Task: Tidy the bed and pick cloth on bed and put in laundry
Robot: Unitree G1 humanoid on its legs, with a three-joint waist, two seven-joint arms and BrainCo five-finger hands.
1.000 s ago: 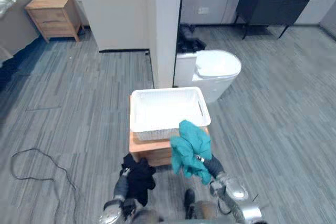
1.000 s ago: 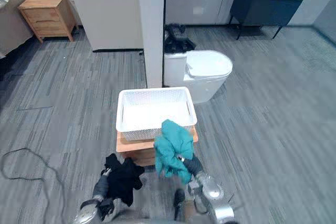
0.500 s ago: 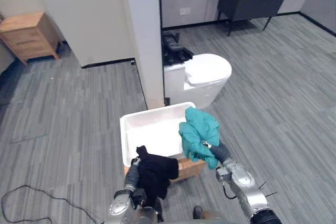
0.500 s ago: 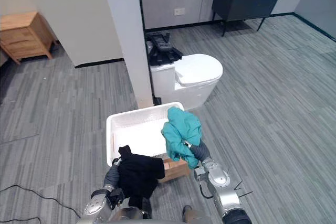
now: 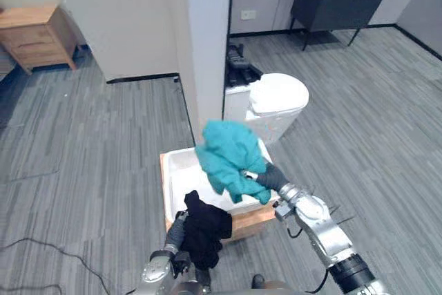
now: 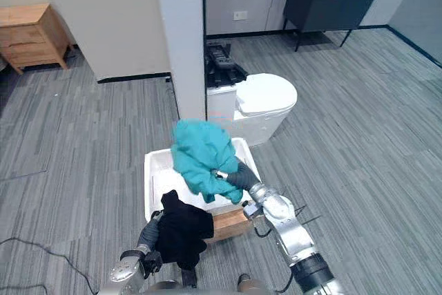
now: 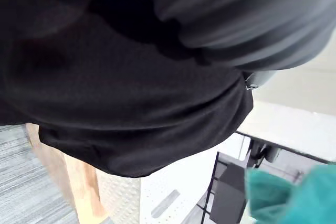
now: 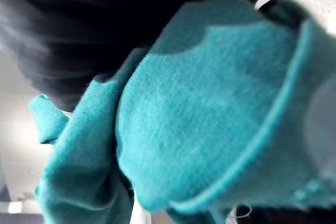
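A teal cloth [image 5: 231,157] hangs bunched over the white laundry basket [image 5: 176,186], with my right hand [image 5: 268,177] shut on it from the right; it also appears close up in the right wrist view as teal cloth [image 8: 210,114]. A black cloth [image 5: 206,229] is held in my left hand [image 5: 177,231] at the basket's near edge, just in front of the wooden stool [image 5: 250,216] under the basket. In the left wrist view the black cloth [image 7: 121,103] covers the hand, with the basket's perforated wall [image 7: 128,198] beyond it.
A white toilet [image 5: 276,101] stands right behind the basket, beside a white pillar [image 5: 207,39]. A dark vanity cabinet [image 5: 338,5] is at the far right and a wooden nightstand [image 5: 31,32] at the far left. Grey plank floor lies on both sides.
My right hand has swung the teal cloth leftward and up, from the basket's right edge to over its middle. The black cloth stays at the near edge. The camera has shifted.
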